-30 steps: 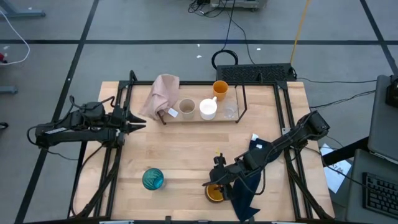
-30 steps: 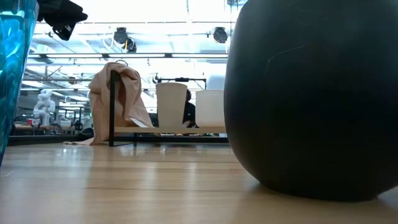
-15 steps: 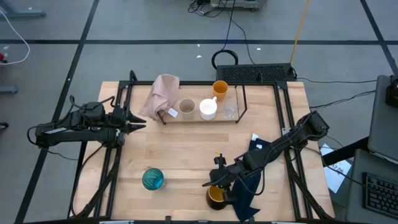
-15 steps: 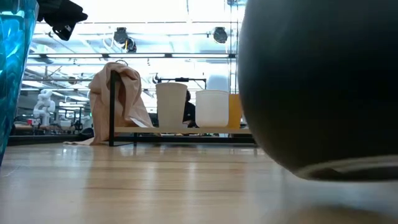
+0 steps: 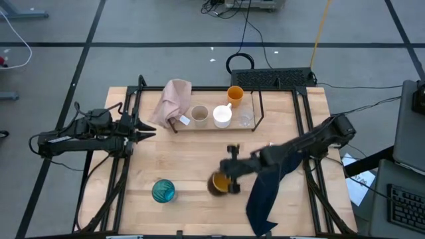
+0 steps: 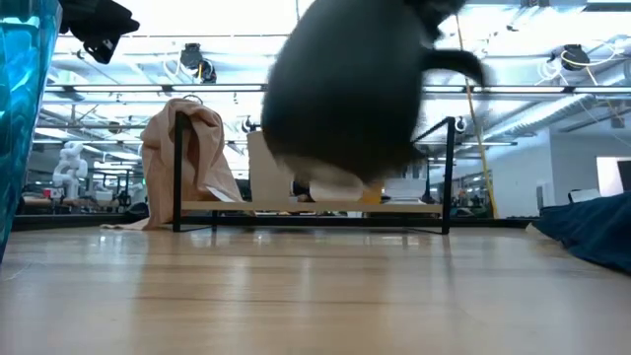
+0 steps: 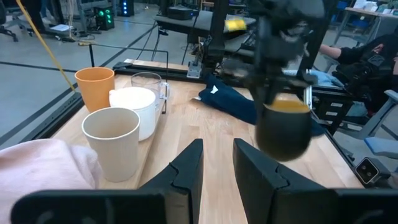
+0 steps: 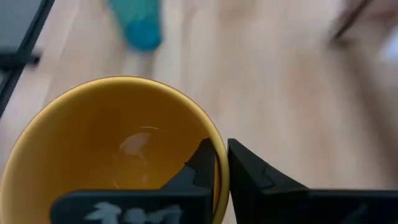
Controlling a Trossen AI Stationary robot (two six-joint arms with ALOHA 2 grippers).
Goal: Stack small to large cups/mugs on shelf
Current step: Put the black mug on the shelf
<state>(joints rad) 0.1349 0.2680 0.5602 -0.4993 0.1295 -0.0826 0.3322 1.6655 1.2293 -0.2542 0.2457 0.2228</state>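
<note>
A wide mug (image 5: 216,184), dark outside and orange-yellow inside (image 8: 118,155), hangs in the air over the table's middle, with my right gripper (image 5: 230,178) shut on it. The black rod shelf (image 5: 260,111) stands at the far middle. On it stand a beige cup (image 5: 199,115), a white mug (image 5: 222,116), a clear cup (image 5: 246,119) and an orange cup (image 5: 235,95). A teal glass (image 5: 163,190) stands upright on the table at the near left. My left gripper (image 5: 149,130) waits open at the left, holding nothing. My right gripper pinches the mug's rim (image 8: 213,142), one finger (image 8: 198,167) inside the mug and the other (image 8: 252,171) outside its wall. The fingers slant down from the table's right. The mug hangs below them, a little tilted and clear of the table (image 6: 340,99).
A pink cloth (image 5: 174,99) is draped over the shelf's left end. A navy cloth (image 5: 264,192) lies on the table below my right arm, reaching to the near edge. Bare wood lies between the shelf and the lifted mug.
My right gripper has raised the dark mug off the table near the front edge. It has carried the mug up and toward the far edge and the shelf, a little to the left. The mug, which stood on its base, now hangs clear and tilted.
</note>
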